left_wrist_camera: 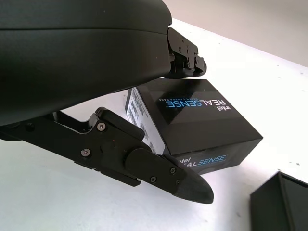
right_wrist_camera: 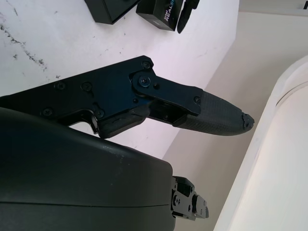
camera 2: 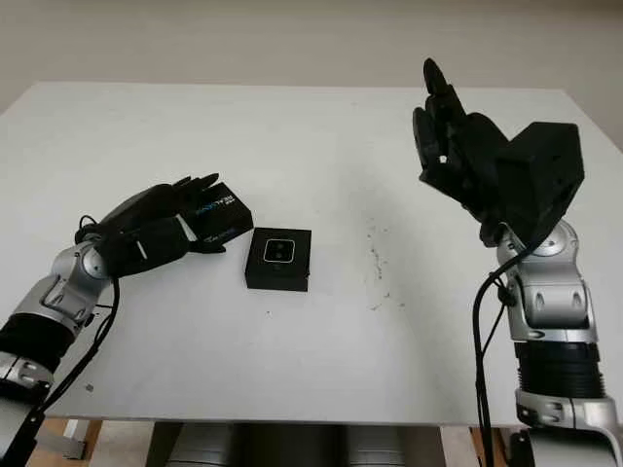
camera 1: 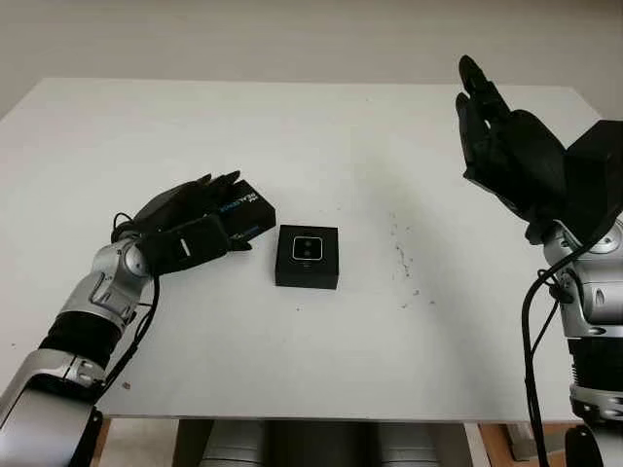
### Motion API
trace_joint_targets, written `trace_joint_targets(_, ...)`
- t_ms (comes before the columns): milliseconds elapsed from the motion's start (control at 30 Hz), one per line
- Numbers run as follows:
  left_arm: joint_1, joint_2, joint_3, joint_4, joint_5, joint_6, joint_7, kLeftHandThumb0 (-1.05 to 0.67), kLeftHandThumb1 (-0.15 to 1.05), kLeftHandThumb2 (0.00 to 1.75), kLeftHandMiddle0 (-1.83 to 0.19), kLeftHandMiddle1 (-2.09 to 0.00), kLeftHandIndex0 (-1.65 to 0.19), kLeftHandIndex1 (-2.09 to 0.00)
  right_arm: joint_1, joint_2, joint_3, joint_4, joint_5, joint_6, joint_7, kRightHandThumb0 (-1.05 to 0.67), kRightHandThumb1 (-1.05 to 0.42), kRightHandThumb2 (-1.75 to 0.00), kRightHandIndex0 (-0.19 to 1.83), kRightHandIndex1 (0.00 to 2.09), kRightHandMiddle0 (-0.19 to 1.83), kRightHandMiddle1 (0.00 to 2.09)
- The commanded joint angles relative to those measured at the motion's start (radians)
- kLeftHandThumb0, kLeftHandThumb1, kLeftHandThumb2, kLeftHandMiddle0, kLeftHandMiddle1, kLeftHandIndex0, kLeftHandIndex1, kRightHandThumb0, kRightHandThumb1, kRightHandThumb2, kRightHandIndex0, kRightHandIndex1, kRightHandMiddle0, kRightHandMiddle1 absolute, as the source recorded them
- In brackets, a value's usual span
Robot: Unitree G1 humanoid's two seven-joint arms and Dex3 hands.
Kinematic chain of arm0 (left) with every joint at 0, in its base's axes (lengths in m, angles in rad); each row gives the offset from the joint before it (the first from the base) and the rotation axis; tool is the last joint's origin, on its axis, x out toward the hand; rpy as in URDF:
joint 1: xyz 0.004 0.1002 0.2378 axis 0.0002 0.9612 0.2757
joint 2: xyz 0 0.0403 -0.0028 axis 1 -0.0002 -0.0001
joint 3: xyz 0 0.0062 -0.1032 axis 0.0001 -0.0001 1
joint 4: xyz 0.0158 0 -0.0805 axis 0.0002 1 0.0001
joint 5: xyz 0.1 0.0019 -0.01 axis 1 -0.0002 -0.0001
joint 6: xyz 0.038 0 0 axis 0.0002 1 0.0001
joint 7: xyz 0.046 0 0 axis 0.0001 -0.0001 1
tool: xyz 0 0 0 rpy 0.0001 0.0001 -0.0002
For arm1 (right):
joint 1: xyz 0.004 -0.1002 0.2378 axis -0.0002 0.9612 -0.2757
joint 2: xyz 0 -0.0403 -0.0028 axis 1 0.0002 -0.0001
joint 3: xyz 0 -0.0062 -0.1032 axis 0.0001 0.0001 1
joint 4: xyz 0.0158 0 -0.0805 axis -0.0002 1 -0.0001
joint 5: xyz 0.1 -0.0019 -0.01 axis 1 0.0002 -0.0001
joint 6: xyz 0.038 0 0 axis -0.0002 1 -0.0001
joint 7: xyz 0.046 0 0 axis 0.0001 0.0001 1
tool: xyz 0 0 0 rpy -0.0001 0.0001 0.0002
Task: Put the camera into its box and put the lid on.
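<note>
Left eye view, items listed from left to right on the white table [camera 1: 321, 370].

Item 1: left hand [camera 1: 185, 233], at the table's left side, open around the lid. Left wrist view shows one finger [left_wrist_camera: 159, 168] along the near side wall and another over the far top edge, so the hand appears open around it, and firm contact on both sides cannot be confirmed.

Item 2: lid [camera 1: 243, 211], black, printed with white and blue lettering, resting on the table under the left hand, just beside the box and not on it.

Item 3: box [camera 1: 307, 257], black, open-topped, centre of the table. The camera [camera 1: 308, 248] sits inside it, its dark, pale-rimmed face upward.

Item 4: scattering of dark specks [camera 1: 401, 258] on the table, right of the box.

Item 5: right hand [camera 1: 506, 146], raised well above the table's right side, open, holding nothing, well apart from the box.

Status, judged: camera placement is done. Remaining: lift the lid, carry it over the box, and seat it squarely.
</note>
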Motion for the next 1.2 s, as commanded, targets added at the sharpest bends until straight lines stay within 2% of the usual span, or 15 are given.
trace_joint_targets(0, -0.014, 0.001, -0.002, 0.013, -0.001, -0.018, 0.005, -0.59, 0.87, 0.04, -0.16, -0.11, -0.27, -0.12, -0.003, -0.005, -0.017, -0.020, 0.008, 0.007, -0.002, -0.81, -1.05, -0.75, -0.19, 0.00, -0.19, 0.00)
trace_joint_targets(100, -0.005, -0.001, 0.002, 0.022, 0.006, -0.064, 0.062, -0.46, 0.84, 0.04, -0.34, -0.18, -0.41, -0.18, -0.003, -0.014, -0.022, -0.025, 0.014, 0.011, 0.003, -0.81, -1.05, -0.77, -0.19, 0.00, -0.19, 0.00)
trace_joint_targets(133, -0.001, -0.003, 0.003, 0.030, 0.010, -0.084, 0.092, -0.36, 0.85, 0.05, -0.45, -0.27, -0.48, -0.23, -0.004, -0.013, -0.026, -0.025, 0.019, 0.010, 0.003, -0.81, -1.05, -0.77, -0.19, 0.00, -0.19, 0.00)
trace_joint_targets(200, 0.003, -0.011, 0.007, 0.041, 0.015, -0.100, 0.143, -0.21, 0.88, 0.05, -0.46, -0.64, -0.54, -0.41, -0.003, -0.013, -0.031, -0.025, 0.023, 0.006, 0.004, -0.81, -1.05, -0.78, -0.19, 0.00, -0.19, 0.00)
trace_joint_targets(233, 0.005, -0.015, 0.008, 0.046, 0.015, -0.107, 0.165, -0.15, 0.90, 0.05, -0.46, -0.81, -0.52, -0.57, -0.004, -0.013, -0.031, -0.022, 0.022, 0.003, 0.005, -0.81, -1.05, -0.78, -0.19, 0.00, -0.19, 0.00)
trace_joint_targets(333, 0.010, -0.012, -0.008, 0.058, 0.053, -0.147, 0.254, -0.06, 0.96, 0.06, -0.41, -1.15, -0.43, -1.03, -0.005, -0.012, -0.027, -0.017, 0.011, -0.008, 0.002, -0.81, -1.05, -0.77, -0.19, 0.00, -0.19, 0.00)
trace_joint_targets(467, 0.012, -0.001, -0.026, 0.061, 0.104, -0.176, 0.313, -0.06, 0.96, 0.05, -0.34, -1.35, -0.35, -1.21, -0.004, -0.011, -0.022, -0.021, 0.012, 0.002, 0.009, -0.80, -1.05, -0.78, -0.19, 0.00, -0.19, 0.00)
trace_joint_targets(700, 0.022, 0.007, -0.029, 0.038, 0.143, -0.161, 0.348, -0.07, 0.94, 0.05, -0.32, -1.43, -0.33, -1.28, -0.008, -0.004, -0.015, -0.018, 0.011, -0.004, 0.012, -0.81, -1.05, -0.77, -0.19, 0.00, -0.19, 0.00)
trace_joint_targets(900, 0.041, 0.015, -0.007, 0.010, 0.127, -0.178, 0.379, -0.06, 0.93, 0.05, -0.36, -1.33, -0.33, -1.25, 0.004, 0.005, -0.014, -0.019, 0.017, -0.014, 0.013, -0.77, -1.05, -0.76, -0.19, 0.00, -0.19, 0.00)
trace_joint_targets(1067, 0.050, 0.006, 0.066, -0.035, 0.034, -0.190, 0.380, -0.06, 0.92, 0.05, -0.38, -1.27, -0.34, -1.22, 0.012, 0.004, -0.003, -0.024, 0.006, -0.013, 0.014, -0.79, -1.05, -0.76, -0.19, 0.00, -0.19, 0.00)
trace_joint_targets(1167, 0.054, -0.008, 0.135, -0.093, -0.066, -0.146, 0.334, -0.06, 0.93, 0.06, -0.37, -1.30, -0.33, -1.26, 0.016, 0.003, 0.001, -0.026, 0.005, -0.012, 0.017, -0.77, -1.05, -0.77, -0.19, 0.00, -0.19, 0.00)
